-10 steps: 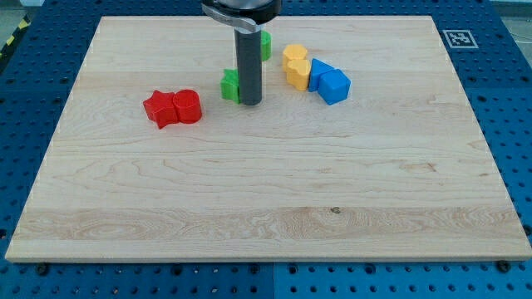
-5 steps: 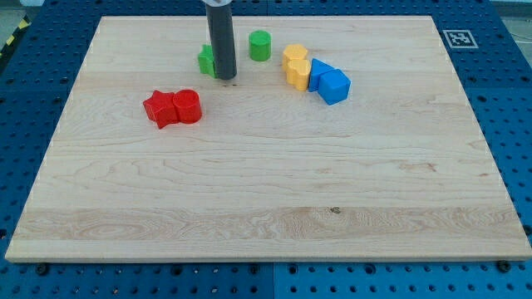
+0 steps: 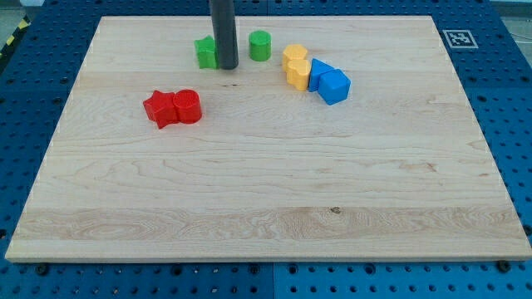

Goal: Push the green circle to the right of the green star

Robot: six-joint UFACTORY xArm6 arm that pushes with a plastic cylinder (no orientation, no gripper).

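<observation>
Standing upright, the dark rod sets my tip [image 3: 226, 66] against the right side of the green star-shaped block [image 3: 205, 52], holding nothing. Right of the rod, apart, sits the green round block [image 3: 260, 45], both near the pale wooden board's [image 3: 266, 191] top edge. Two yellow blocks [image 3: 296, 66], two blue blocks [image 3: 329, 80], two red blocks [image 3: 173, 108]; wide bare wood lies below.

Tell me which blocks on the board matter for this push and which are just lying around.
Part of the job:
green circle
green star
my tip, between the two green blocks, against the star's right side

Just lying about:
red blocks
yellow blocks
blue blocks
</observation>
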